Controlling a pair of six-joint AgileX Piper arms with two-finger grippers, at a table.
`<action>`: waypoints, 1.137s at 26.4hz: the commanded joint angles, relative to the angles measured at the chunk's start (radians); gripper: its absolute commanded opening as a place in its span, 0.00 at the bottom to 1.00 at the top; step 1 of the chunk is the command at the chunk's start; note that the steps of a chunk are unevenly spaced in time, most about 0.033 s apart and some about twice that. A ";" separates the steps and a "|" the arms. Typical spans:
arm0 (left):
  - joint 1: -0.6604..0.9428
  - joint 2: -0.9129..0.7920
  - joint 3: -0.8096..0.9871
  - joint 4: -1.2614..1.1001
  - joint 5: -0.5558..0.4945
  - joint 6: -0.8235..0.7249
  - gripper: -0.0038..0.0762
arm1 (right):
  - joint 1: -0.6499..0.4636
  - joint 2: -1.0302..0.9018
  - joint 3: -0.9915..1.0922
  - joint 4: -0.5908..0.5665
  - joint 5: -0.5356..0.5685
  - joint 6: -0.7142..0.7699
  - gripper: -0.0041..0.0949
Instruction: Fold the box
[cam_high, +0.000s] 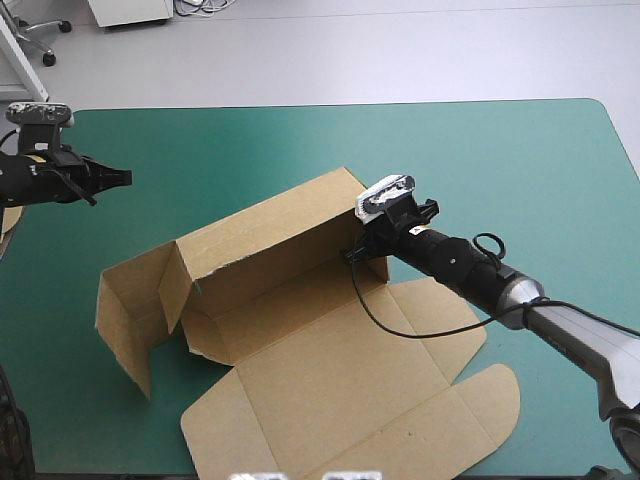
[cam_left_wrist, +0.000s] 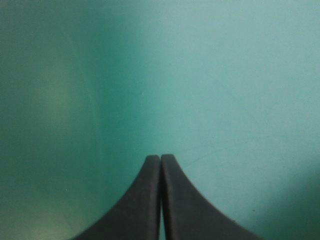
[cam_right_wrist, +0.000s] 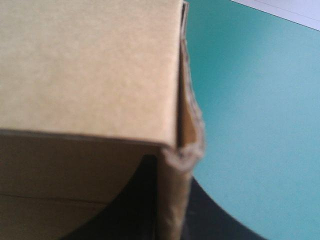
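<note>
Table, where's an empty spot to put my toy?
The teal-green cover is bare beyond the box to the far edge, and toward the right edge. The near middle is crowded with the box.

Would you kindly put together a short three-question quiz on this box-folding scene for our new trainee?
1. True or false: the left arm's jaws are shut on the box.
2. Which part of the box do the right arm's jaws grip?
A. the flat panel nearest the robot
B. the right end of the raised far wall
C. the raised side wall on the left
3. Fill in the blank: the left wrist view shows shut jaws over nothing but the bare ____ cover.

Key
1. False: they are shut on nothing, well clear of the box near the table's left edge.
2. B
3. teal-green
</note>
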 joint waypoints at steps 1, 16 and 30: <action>0.049 0.002 -0.032 -0.091 -0.025 0.062 0.04 | -0.049 -0.040 -0.027 -0.021 0.053 0.023 0.02; 0.075 0.065 -0.032 -0.138 -0.061 0.109 0.04 | -0.297 -0.253 -0.056 -0.734 0.464 0.793 0.03; 0.075 0.101 -0.032 -0.186 -0.023 0.102 0.04 | -0.300 -0.215 -0.482 -0.840 1.014 0.975 0.03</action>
